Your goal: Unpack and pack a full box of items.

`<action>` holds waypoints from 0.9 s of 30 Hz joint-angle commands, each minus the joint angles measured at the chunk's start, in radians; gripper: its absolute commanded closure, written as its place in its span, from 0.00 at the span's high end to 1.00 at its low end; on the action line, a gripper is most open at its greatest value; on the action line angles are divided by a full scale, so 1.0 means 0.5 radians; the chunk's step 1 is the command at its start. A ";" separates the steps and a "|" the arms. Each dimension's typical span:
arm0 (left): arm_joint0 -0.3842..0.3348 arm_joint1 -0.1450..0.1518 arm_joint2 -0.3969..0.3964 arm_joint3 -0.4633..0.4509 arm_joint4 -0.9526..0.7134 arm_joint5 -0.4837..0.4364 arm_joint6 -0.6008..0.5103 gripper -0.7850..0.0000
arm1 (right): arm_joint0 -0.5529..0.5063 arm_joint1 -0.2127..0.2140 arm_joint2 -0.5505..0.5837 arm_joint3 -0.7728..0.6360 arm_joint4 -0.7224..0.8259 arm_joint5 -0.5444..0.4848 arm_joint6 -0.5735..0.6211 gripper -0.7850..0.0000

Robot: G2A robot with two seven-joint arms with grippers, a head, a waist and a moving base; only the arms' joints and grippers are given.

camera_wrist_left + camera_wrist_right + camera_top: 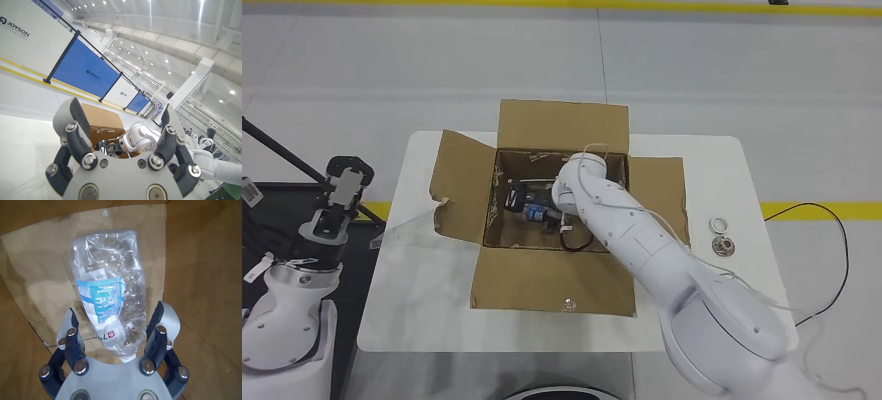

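Squarely between parted fingers [160, 316]: crushed bottle [110, 289].

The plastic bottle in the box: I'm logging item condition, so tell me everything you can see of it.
The plastic bottle is clear, empty-looking and badly crumpled, with a blue-and-white label around its middle and a pale cap. It lies on its side on the cardboard floor of the box, cap end toward the right pincer, which stands open astride the neck end without clearly gripping it.
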 commanded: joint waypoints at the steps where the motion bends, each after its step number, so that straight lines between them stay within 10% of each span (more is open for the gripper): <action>1: 0.002 0.001 -0.002 0.002 -0.003 -0.002 0.001 1.00 | 0.002 -0.016 -0.004 0.037 0.004 -0.005 -0.014 0.92; 5: 0.005 0.003 -0.002 0.001 -0.004 -0.001 0.005 1.00 | 0.010 -0.047 -0.010 0.108 0.007 -0.009 -0.046 0.81; 16: 0.010 0.007 0.005 0.007 -0.003 -0.004 0.005 1.00 | 0.054 -0.105 -0.010 0.229 0.002 -0.023 -0.103 0.01; 27: -0.009 0.012 0.040 -0.007 0.018 0.013 -0.003 1.00 | 0.115 -0.095 0.035 0.230 0.022 -0.136 -0.184 0.00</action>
